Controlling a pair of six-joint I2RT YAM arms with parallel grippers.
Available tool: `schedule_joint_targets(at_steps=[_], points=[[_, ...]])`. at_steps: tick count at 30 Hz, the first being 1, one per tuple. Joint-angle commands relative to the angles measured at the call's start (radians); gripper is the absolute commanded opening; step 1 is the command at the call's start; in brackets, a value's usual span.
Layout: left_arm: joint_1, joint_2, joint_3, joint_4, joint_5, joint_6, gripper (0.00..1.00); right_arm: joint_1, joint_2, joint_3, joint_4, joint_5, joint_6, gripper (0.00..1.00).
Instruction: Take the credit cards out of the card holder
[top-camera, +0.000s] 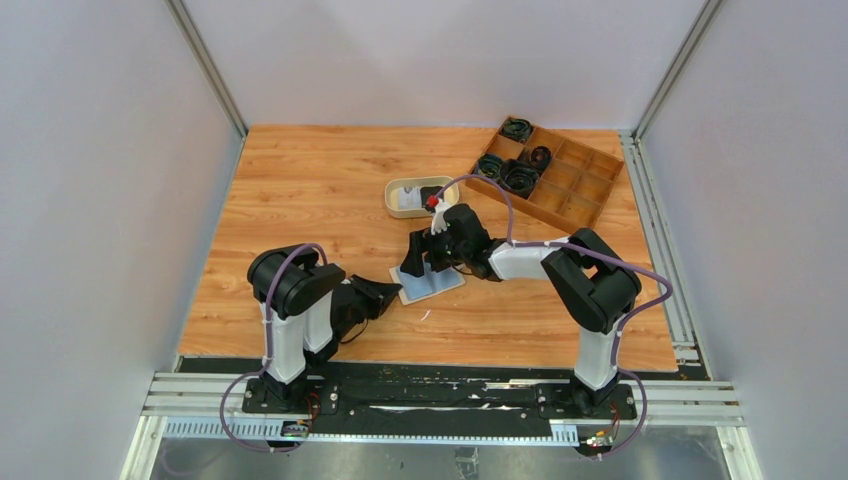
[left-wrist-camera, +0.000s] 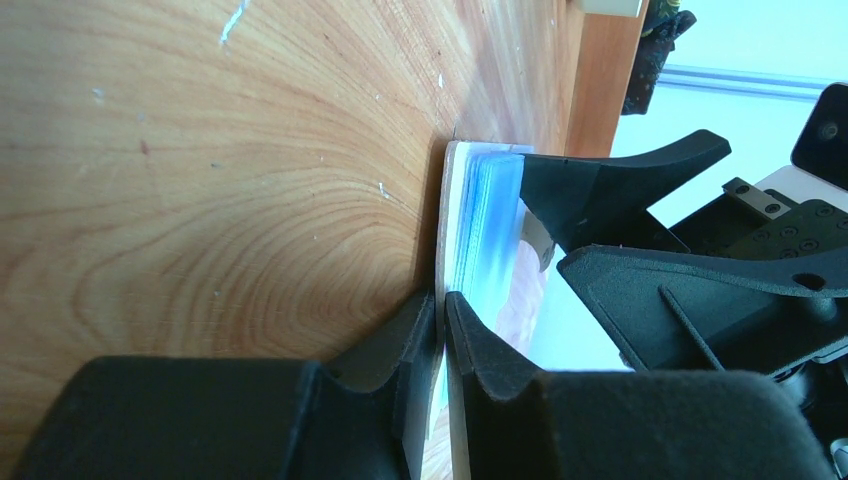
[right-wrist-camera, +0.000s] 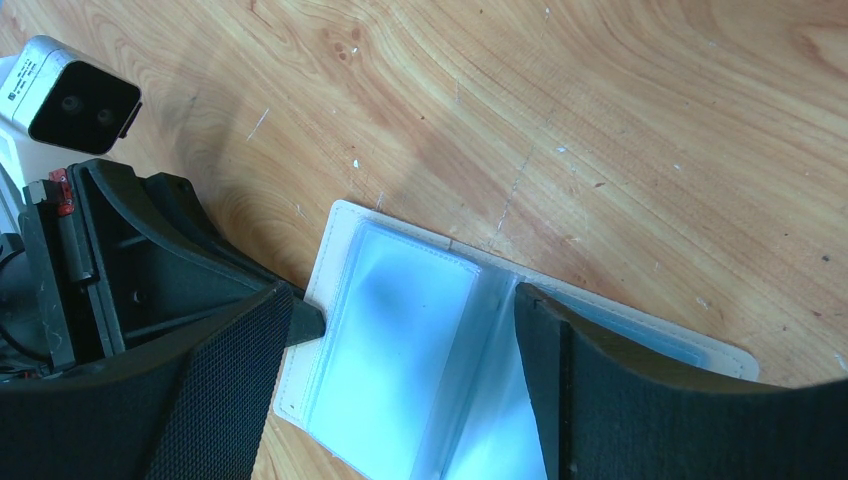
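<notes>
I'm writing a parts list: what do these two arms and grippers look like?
Left arm and right arm: black joint housings, white links, a lilac cable looping along each. Left gripper and right gripper: matte black, tapered wedge-shaped fingers.

card holder (right-wrist-camera: 400, 330): cut off at bottom edge, right wrist view | oval tray (top-camera: 390, 198) contents: too small
</notes>
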Motion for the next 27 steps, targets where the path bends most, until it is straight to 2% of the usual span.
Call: schedule_joint_targets(at_steps=[1,9,17,27], points=[[-0.001,0.062,-0.119,0.008,-0.012,0.074,0.20,0.013,0.083,-0.056,-0.206,-0.045,0.018,0.85],[-0.002,0.060,-0.131,0.006,-0.027,0.068,0.19,0.013,0.084,-0.064,-0.200,-0.047,0.019,0.85],[-0.001,0.062,-0.134,0.006,-0.030,0.068,0.33,0.013,0.086,-0.066,-0.198,-0.050,0.019,0.85],[-0.001,0.066,-0.140,0.000,-0.026,0.062,0.26,0.012,0.085,-0.071,-0.197,-0.049,0.019,0.85]])
